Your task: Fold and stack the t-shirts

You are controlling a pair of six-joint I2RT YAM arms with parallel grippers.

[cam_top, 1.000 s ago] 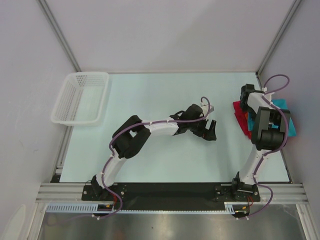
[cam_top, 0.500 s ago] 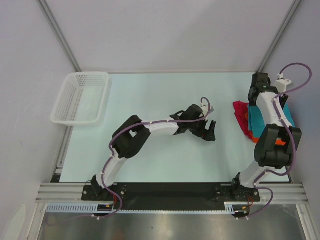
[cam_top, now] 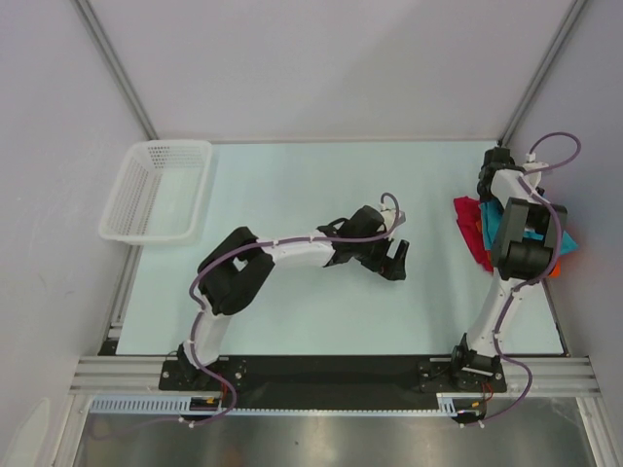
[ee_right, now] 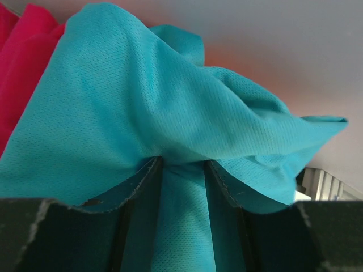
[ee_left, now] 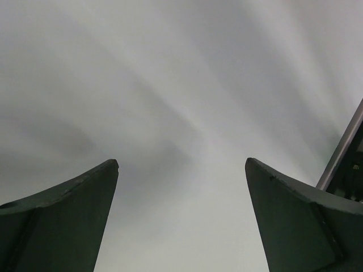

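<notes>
Currently the right fingers (ee_right: 139,192) pinch a fold of the teal-blue t-shirt (ee_right: 170,102), stacked with the magenta-red t-shirt (cam_top: 469,226) at the far right edge of the tabletop (cam_top: 321,185), while the left fingers (ee_left: 62,221) hang spread wide, empty, over its middle.

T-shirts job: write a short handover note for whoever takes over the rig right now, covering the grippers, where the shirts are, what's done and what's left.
Left gripper: open, holding nothing, above the middle of the table.
Right gripper: closed on a bunched fold of the teal t-shirt, at the table's far right.
Shirts: all three lie folded in one stack at the right edge. The magenta t-shirt is on the stack's left side, and the orange t-shirt only peeks out behind the teal.
Done: all three folded and stacked.
Left: straighten the teal t-shirt and tidy the stack.
</notes>
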